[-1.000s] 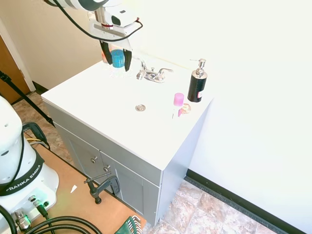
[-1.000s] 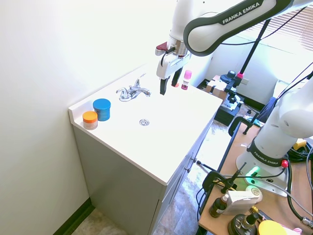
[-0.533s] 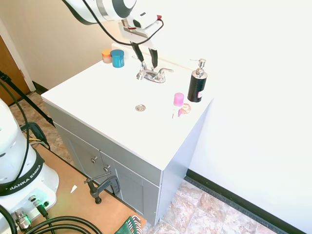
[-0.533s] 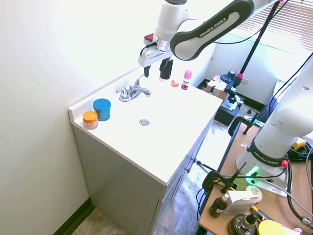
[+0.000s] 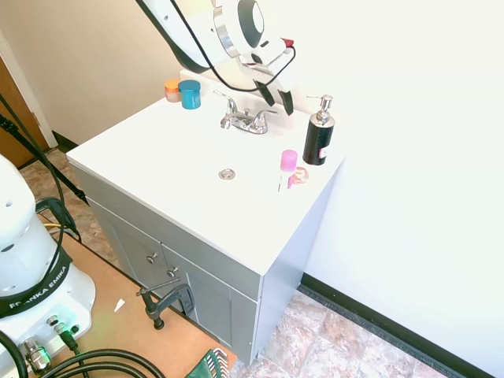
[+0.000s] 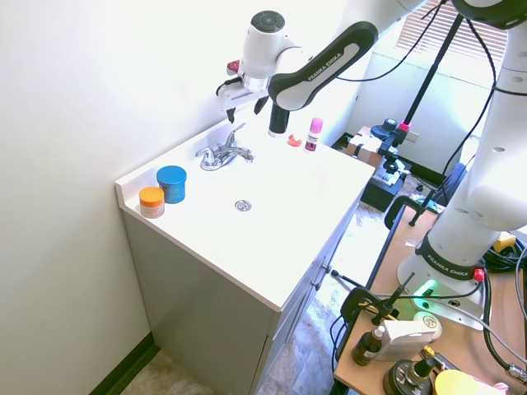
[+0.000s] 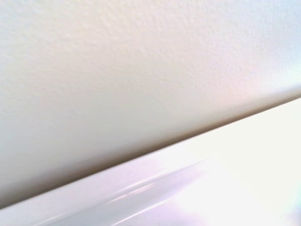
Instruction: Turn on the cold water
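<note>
Chrome and shiny, the small cold water lever handle (image 5: 264, 115) stood at the right-hand end of the low two-handle faucet (image 5: 245, 120), near the back edge of the smooth white bench (image 5: 157, 161). The robot's black-fingered hand (image 5: 276, 97) hung just above and beside it, apart from it, fingers spread and holding nothing. A black cylindrical pump bottle with a silver top (image 5: 318, 132) stood close on the far side, narrowing the room there. The wrist view showed only matte wall and the bench's glossy rear lip (image 7: 155, 172).
</note>
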